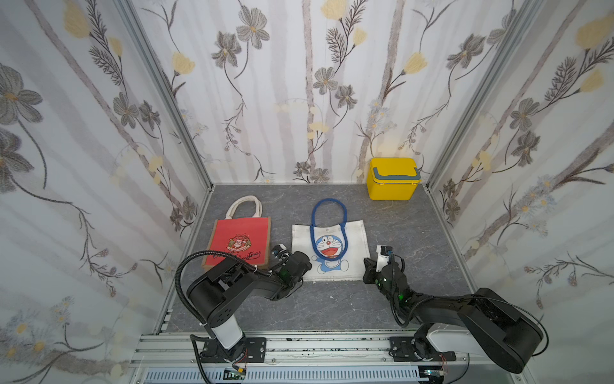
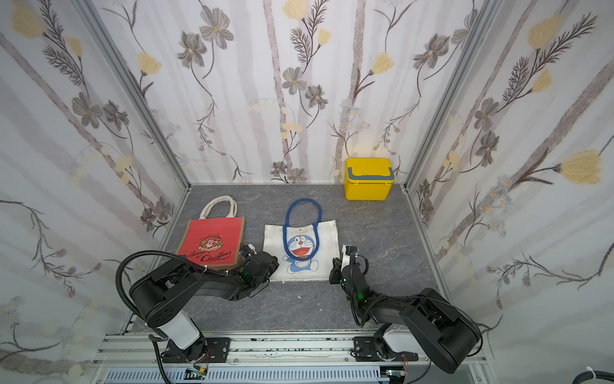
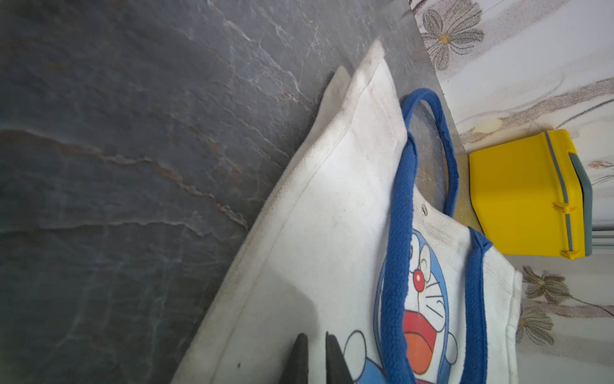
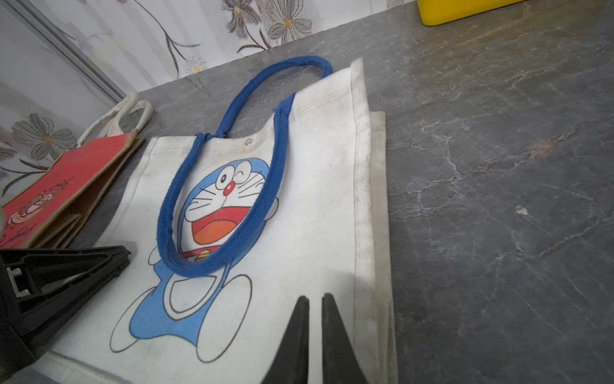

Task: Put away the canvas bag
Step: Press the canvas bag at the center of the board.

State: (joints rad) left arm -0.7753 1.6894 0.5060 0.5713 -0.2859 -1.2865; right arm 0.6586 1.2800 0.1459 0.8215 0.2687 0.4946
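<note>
The canvas bag [image 1: 352, 239] [image 2: 324, 239] is white with a blue cartoon cat and blue handles. It lies flat mid-table; one handle loop is folded down over the print. My left gripper [image 1: 308, 266] [image 3: 315, 335] sits over its near left corner, jaws nearly together with only a slim slit. My right gripper [image 1: 366, 264] [image 4: 315, 297] sits the same way over the near right corner. No fold of cloth shows between either pair of fingers. In the right wrist view the bag [image 4: 315, 199] spreads ahead of the tips.
A red Christmas bag [image 1: 239, 232] [image 2: 212, 229] lies flat just left of the canvas bag, close to my left arm. A shut yellow box [image 1: 392, 179] [image 2: 367, 179] with a grey handle stands in the back right corner. Patterned walls close in three sides.
</note>
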